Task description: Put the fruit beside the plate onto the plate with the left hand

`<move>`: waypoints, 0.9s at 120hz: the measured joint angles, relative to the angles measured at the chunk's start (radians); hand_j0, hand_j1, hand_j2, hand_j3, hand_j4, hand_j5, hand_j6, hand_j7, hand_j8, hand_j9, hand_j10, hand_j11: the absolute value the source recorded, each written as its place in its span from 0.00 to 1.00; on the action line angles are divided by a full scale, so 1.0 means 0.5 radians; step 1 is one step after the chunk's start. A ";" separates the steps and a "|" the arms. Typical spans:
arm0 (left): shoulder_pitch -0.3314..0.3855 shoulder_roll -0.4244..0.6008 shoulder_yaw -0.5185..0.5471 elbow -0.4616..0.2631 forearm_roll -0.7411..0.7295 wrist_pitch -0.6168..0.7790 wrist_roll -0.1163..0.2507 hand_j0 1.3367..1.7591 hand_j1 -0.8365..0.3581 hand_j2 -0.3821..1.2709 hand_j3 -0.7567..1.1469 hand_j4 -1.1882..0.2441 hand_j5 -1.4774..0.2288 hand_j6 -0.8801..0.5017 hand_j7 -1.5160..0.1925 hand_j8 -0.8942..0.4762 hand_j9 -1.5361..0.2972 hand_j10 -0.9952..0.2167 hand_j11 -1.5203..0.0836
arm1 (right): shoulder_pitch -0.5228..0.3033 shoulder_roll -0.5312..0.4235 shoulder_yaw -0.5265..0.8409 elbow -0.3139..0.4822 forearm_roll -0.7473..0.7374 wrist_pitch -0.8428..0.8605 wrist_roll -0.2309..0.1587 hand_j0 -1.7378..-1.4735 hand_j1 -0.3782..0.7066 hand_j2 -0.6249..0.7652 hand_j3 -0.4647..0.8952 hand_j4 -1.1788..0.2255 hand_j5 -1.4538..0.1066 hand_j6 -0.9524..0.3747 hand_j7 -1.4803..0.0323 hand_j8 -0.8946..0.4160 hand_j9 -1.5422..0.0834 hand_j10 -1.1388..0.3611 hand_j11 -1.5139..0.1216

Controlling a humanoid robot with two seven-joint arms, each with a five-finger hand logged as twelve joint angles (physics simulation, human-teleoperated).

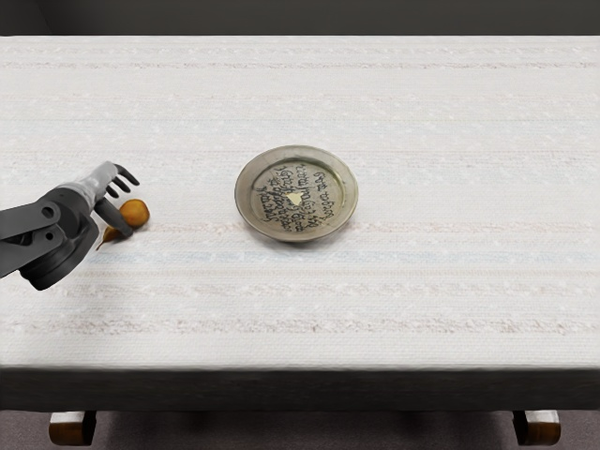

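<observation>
Fruit (134,215) not on the plate (347,192) yet.
The left hand (105,192), fingers spread, is beside the fruit on the counter (422,300), at the plate's nine o'clock. Grabbing and carrying are left.

A long table (394,309) under pale striped cloth, dark wall behind, wooden feet (72,427) on greyish floor.

Fruit (137,215) partly behind left hand (111,192).
</observation>
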 joint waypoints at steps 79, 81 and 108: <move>0.006 0.000 -0.001 0.001 -0.001 -0.006 0.001 0.75 0.43 0.43 0.40 0.42 0.34 0.31 0.37 0.25 0.35 0.27 0.39 | 0.001 0.000 0.000 0.000 0.000 -0.001 0.000 0.30 0.03 0.45 0.34 0.84 0.93 0.72 0.98 0.68 0.95 0.76 0.93; 0.006 0.000 -0.001 0.001 0.000 -0.007 0.001 0.75 0.44 0.42 0.40 0.42 0.34 0.32 0.36 0.26 0.35 0.26 0.39 | 0.001 0.000 0.000 0.000 0.000 -0.001 0.000 0.30 0.03 0.45 0.34 0.84 0.93 0.72 0.98 0.68 0.95 0.76 0.93; 0.009 0.000 0.000 0.003 0.003 -0.007 0.002 0.75 0.45 0.44 0.40 0.41 0.31 0.32 0.33 0.25 0.32 0.23 0.35 | 0.001 0.000 0.000 0.000 0.000 0.000 0.000 0.30 0.03 0.45 0.34 0.84 0.93 0.72 0.98 0.68 0.95 0.76 0.93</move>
